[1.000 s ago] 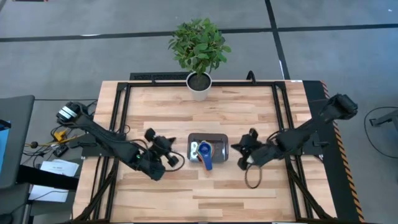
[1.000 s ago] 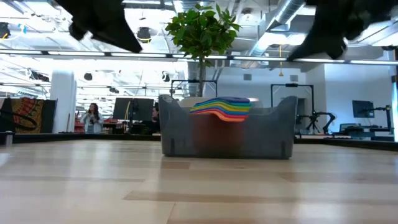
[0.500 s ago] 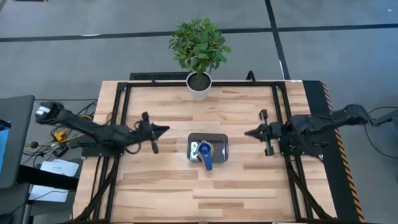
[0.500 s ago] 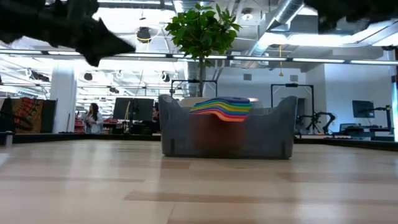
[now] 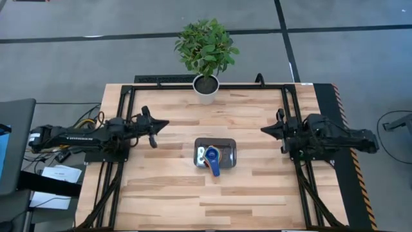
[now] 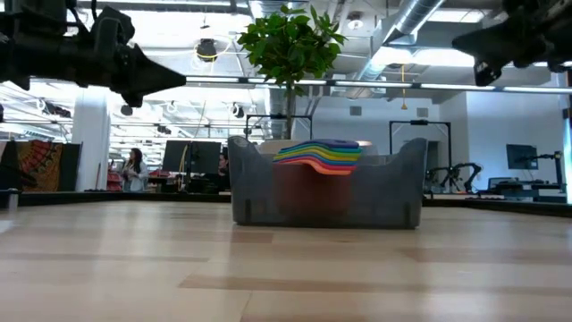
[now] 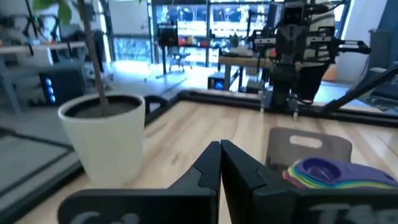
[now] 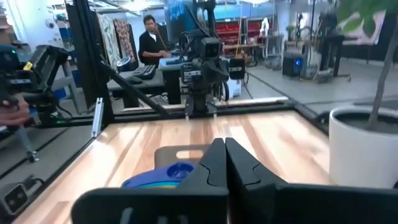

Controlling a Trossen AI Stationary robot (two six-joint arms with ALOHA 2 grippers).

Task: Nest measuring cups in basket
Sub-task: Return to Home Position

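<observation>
High view: the basket (image 5: 226, 149) sits at the middle of the table (image 5: 257, 193), with the measuring cups (image 5: 210, 158) nested in one stack inside it, dark blue on top, its handle pointing to about six o'clock. Left gripper (image 5: 165, 123) hangs at ten o'clock from the basket, well apart from it, fingers pressed together and holding nothing. Right gripper (image 5: 263, 130) hangs at two o'clock, likewise closed and empty. A potted plant (image 5: 206, 90) stands at twelve o'clock, by the table's edge

Basket (image 5: 227, 153) x1, cup stack (image 5: 210, 157) x1, plant (image 5: 206, 49) x1
</observation>
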